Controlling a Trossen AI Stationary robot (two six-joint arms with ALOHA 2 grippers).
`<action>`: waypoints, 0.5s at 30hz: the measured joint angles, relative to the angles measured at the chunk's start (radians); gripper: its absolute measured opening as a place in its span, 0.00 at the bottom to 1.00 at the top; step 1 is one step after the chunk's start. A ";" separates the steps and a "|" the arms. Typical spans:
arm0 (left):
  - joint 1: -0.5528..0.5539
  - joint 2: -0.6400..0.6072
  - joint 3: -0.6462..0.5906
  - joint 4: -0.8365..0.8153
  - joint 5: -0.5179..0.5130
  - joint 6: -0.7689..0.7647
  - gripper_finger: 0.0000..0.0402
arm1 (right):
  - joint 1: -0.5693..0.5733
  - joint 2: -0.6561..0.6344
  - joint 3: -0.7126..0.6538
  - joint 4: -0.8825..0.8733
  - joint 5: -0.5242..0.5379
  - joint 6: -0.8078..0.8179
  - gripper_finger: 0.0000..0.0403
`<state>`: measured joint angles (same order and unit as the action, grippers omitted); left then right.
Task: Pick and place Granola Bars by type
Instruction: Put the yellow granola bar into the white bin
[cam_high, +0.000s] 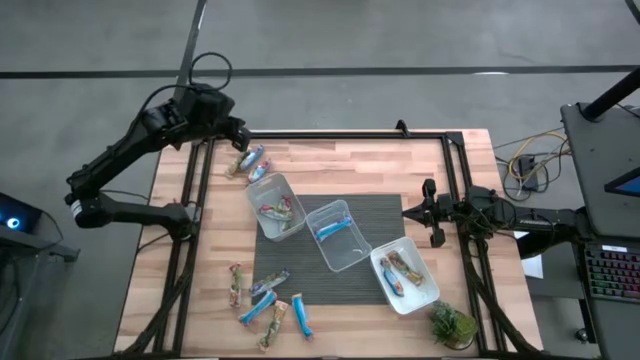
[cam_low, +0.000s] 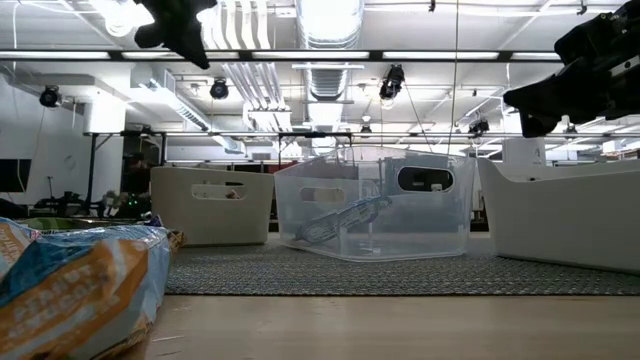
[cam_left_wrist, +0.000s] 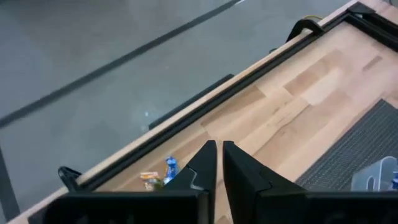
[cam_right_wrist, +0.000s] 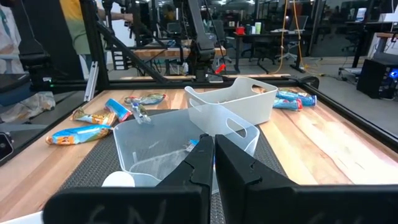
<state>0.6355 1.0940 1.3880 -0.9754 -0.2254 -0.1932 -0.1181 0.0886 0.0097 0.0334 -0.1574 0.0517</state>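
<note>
My left claw (cam_high: 238, 137), nearly closed and empty, hovers near three shiny wrapped granola bars (cam_high: 250, 163) lying diagonally on the wooden tabletop (cam_high: 400, 165); my right claw (cam_high: 428, 210) waits shut.

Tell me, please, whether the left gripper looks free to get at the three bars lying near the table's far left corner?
Probably yes: the left gripper hangs shut near those three bars, which lie open on the table outside the tubs.

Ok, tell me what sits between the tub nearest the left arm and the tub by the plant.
In the high view, the middle clear tub sits between the far-left tub and the tub by the plant; it holds a blue granola bar.
</note>
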 joint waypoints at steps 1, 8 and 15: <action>0.001 0.002 0.000 -0.009 0.000 -0.009 0.05 | 0.000 0.000 0.000 0.000 0.000 0.000 0.02; 0.024 0.020 0.000 -0.038 -0.001 -0.080 0.28 | 0.000 0.000 0.000 0.000 0.000 0.000 0.02; 0.048 0.056 0.000 -0.068 -0.011 -0.113 0.48 | 0.000 0.000 0.000 0.000 0.000 0.000 0.02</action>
<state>0.6835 1.1504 1.3884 -1.0439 -0.2361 -0.3058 -0.1182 0.0883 0.0097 0.0334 -0.1576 0.0517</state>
